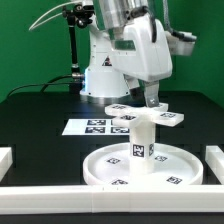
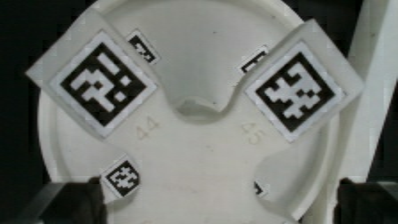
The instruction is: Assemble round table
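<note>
The large rimmed round disc point(image 1: 170, 168) lies flat near the front rail. The short thick leg point(image 1: 140, 146) stands upright on its middle. The cross-shaped base point(image 1: 160, 118) sits on top of the leg, its tagged arms spread level. My gripper point(image 1: 150, 99) hangs just above the base's far arm. In the wrist view the base's two tagged arms point(image 2: 292, 86) fill the frame over the disc point(image 2: 199, 25). My gripper point(image 2: 214, 206) is open, its dark fingers point(image 2: 68, 204) wide apart at either side of white plastic, gripping nothing.
The marker board point(image 1: 88, 127) lies flat behind the disc toward the exterior view's left. White border rails run along the front point(image 1: 60, 190), the left point(image 1: 5, 158) and the right point(image 1: 213, 160). The arm's white base point(image 1: 100, 75) stands at the back.
</note>
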`<state>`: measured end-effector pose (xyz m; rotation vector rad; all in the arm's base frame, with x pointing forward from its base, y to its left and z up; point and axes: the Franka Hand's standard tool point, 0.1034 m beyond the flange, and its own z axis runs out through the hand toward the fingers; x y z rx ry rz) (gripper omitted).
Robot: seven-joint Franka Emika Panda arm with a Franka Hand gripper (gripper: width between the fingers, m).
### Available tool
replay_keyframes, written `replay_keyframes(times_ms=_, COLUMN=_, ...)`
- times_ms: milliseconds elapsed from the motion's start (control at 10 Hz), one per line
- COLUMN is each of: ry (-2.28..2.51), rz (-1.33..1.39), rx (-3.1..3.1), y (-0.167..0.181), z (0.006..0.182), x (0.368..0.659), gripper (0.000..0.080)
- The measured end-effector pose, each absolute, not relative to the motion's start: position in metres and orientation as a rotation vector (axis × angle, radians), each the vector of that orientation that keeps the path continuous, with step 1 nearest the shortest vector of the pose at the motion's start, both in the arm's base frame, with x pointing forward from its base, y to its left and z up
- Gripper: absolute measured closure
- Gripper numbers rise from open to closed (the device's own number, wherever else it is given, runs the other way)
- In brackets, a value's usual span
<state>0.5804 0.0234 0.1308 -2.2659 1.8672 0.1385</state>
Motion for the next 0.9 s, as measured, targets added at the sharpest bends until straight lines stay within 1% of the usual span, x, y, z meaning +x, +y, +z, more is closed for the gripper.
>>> replay_keyframes(times_ms=200, ry=1.822, rz=0.136, rx=-2.305, y=0.0237, z=0.1282, x=0.5795, gripper=0.015)
replay_keyframes(times_ms=300, ry=1.71, rz=0.117, rx=-2.401, y=0.0242, z=0.1273, x=0.579, gripper=0.015)
replay_keyframes(times_ms=400, ry=1.506, rz=0.083, rx=-2.573, y=0.0272, z=0.1248, x=0.5782, gripper=0.015)
replay_keyframes(times_ms=600, ry=1.149, rz=0.041, rx=-2.774, y=0.0295, z=0.1252, x=0.5816, gripper=0.015)
replay_keyframes(times_ms=900, ry=0.871, rz=0.014, rx=-2.873, y=0.0283, z=0.1244, x=0.5836, gripper=0.015)
